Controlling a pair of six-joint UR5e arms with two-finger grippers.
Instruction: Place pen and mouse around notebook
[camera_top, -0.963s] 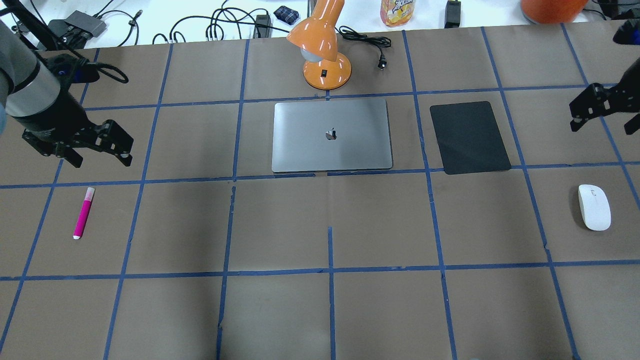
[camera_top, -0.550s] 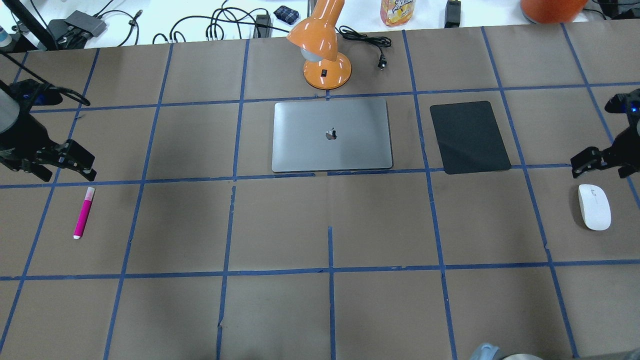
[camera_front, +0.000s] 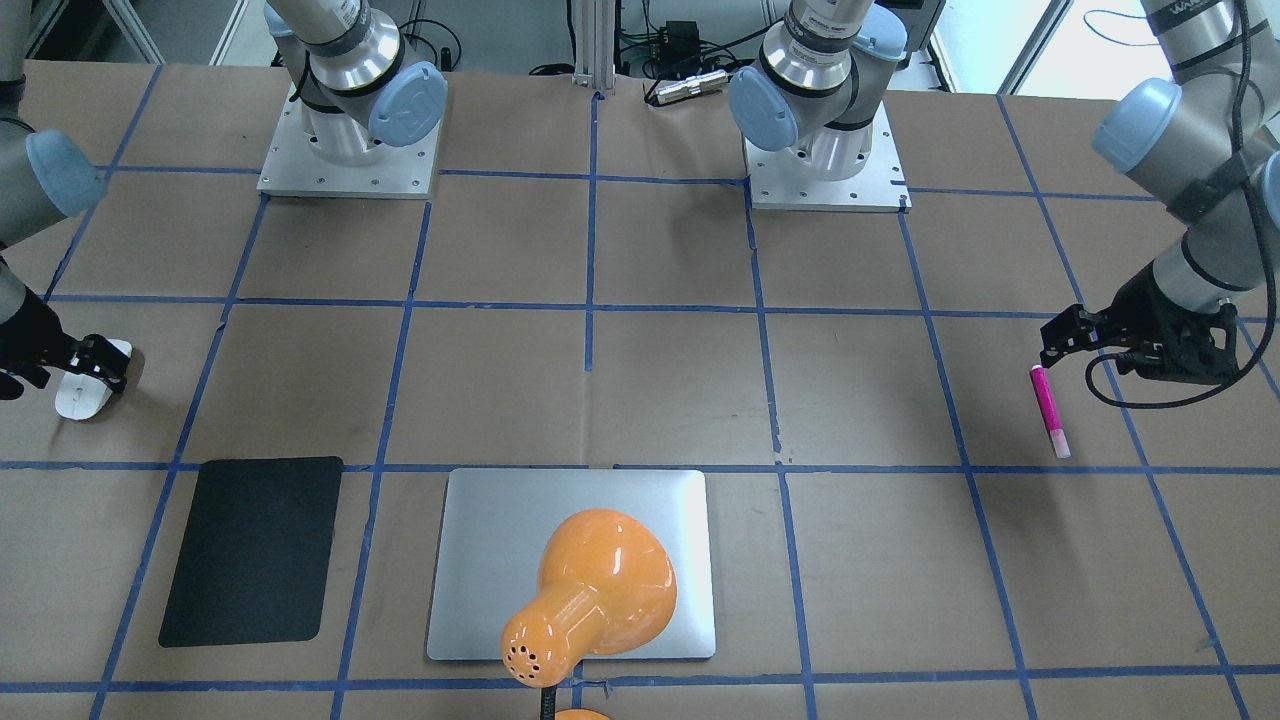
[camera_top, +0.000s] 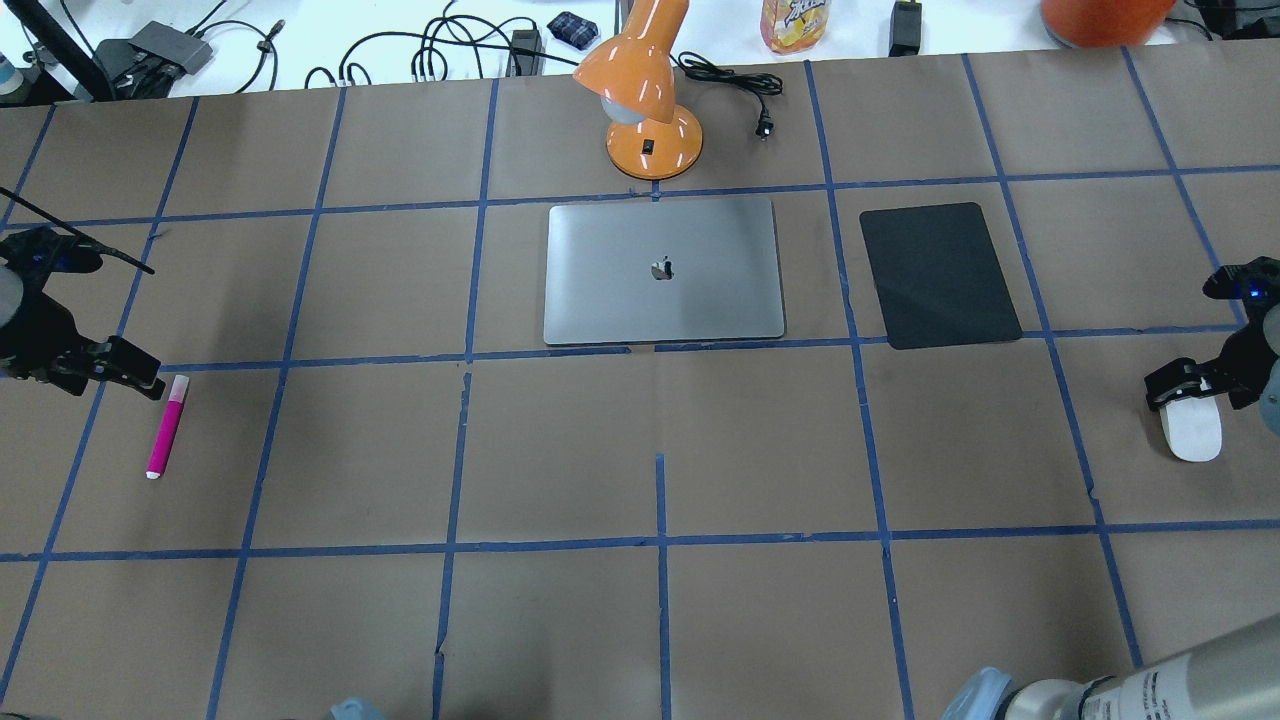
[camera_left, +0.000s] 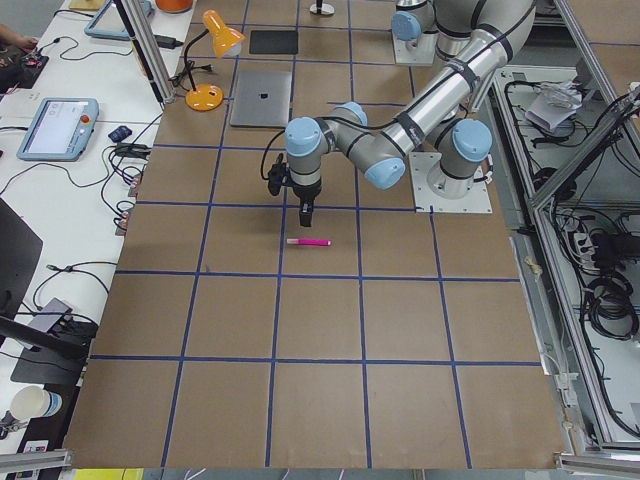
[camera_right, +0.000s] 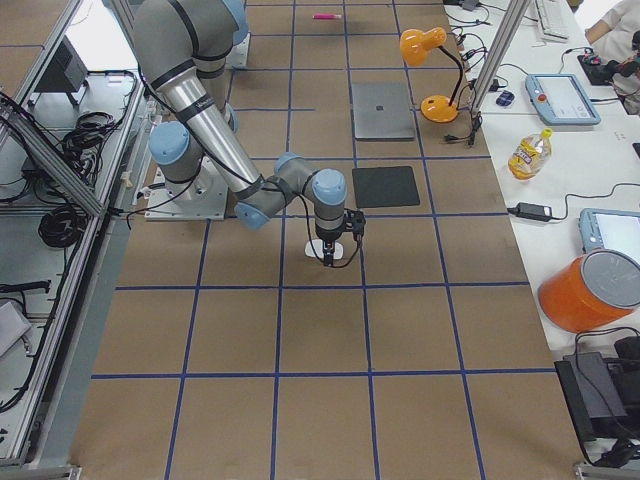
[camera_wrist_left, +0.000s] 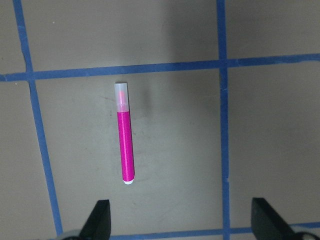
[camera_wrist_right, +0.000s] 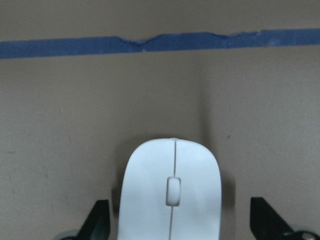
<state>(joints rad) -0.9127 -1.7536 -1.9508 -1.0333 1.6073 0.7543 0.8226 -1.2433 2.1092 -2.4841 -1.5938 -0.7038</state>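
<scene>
The pink pen (camera_top: 167, 425) (camera_wrist_left: 125, 134) lies flat at the table's left. My left gripper (camera_top: 105, 378) (camera_wrist_left: 181, 222) hangs open near the pen and holds nothing. The white mouse (camera_top: 1191, 432) (camera_wrist_right: 170, 195) rests at the far right. My right gripper (camera_top: 1203, 393) (camera_wrist_right: 180, 222) is open and low over it, one finger on each side of the mouse's body and neither pressing on it. The silver notebook (camera_top: 663, 270) (camera_front: 480, 560) lies closed at the middle back, far from both grippers.
An orange desk lamp (camera_top: 650, 110) stands just behind the notebook, and its head overhangs the notebook in the front-facing view. A black mat (camera_top: 938, 275) lies to the notebook's right. Cables and a bottle (camera_top: 795, 22) line the back edge. Blue tape grids the brown table.
Both arms swung outward and down. The left gripper dropped near the pen, and the right gripper came down over the mouse. Both stayed open. Pen and mouse have not moved.
</scene>
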